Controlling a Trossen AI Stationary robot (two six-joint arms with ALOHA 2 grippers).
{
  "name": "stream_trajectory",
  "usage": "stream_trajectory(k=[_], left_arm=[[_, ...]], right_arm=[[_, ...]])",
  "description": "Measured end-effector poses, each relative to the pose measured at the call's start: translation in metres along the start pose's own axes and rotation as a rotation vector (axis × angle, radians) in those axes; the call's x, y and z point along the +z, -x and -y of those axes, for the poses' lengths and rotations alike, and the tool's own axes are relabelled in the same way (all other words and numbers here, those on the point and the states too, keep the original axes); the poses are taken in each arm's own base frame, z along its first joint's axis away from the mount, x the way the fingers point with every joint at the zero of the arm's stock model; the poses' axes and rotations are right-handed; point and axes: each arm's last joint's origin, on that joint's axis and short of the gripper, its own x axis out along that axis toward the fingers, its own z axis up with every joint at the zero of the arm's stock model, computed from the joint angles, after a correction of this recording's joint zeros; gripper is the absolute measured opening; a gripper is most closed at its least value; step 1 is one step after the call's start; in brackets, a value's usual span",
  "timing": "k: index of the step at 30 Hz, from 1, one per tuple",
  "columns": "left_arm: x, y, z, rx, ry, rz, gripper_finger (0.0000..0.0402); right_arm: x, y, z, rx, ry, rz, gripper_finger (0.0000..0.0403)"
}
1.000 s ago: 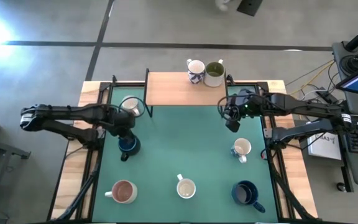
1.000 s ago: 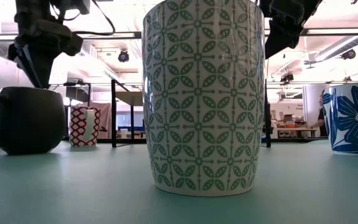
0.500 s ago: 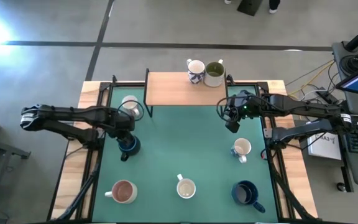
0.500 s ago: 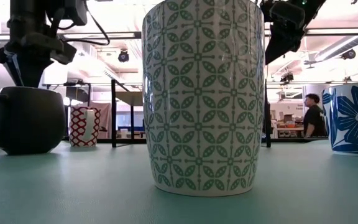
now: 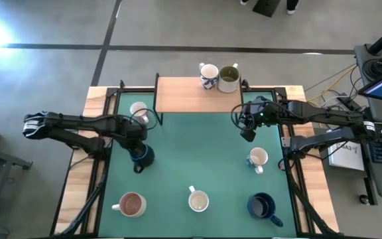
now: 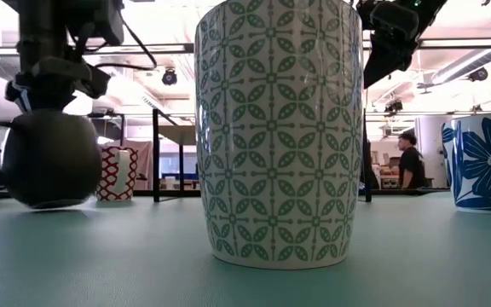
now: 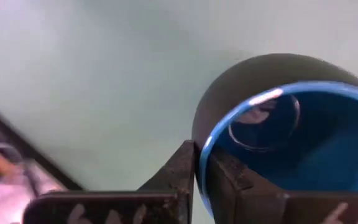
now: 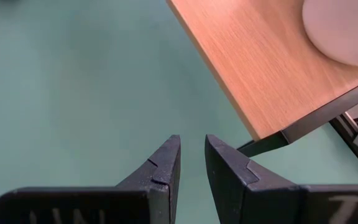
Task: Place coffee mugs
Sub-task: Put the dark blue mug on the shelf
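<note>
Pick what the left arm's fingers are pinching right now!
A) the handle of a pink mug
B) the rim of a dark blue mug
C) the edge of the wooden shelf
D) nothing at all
B: the left wrist view shows the left fingers closed on the rim of the dark blue mug, one inside and one outside.
</note>
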Motion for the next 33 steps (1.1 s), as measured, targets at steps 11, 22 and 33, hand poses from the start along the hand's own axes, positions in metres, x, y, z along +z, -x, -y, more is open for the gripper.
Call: stream_trajectory(k=[11, 22, 33], left_arm=[[0.028, 0.002, 0.031, -0.060, -0.270, 0.044, 0.0006], [0.078, 0.004, 0.077, 0.069, -0.647, 0.108, 0.0006], [0.121, -0.003, 0.071, 0.141, -0.809, 0.091, 0.0006]], right_arm=[[0.001, 0.000, 0.000, 0.002, -0.003, 0.015, 0.0063], [0.001, 0.000, 0.000, 0.003, -0.003, 0.014, 0.0063], [0.001, 0.000, 0.000, 0.007, 0.004, 0.012, 0.0063]])
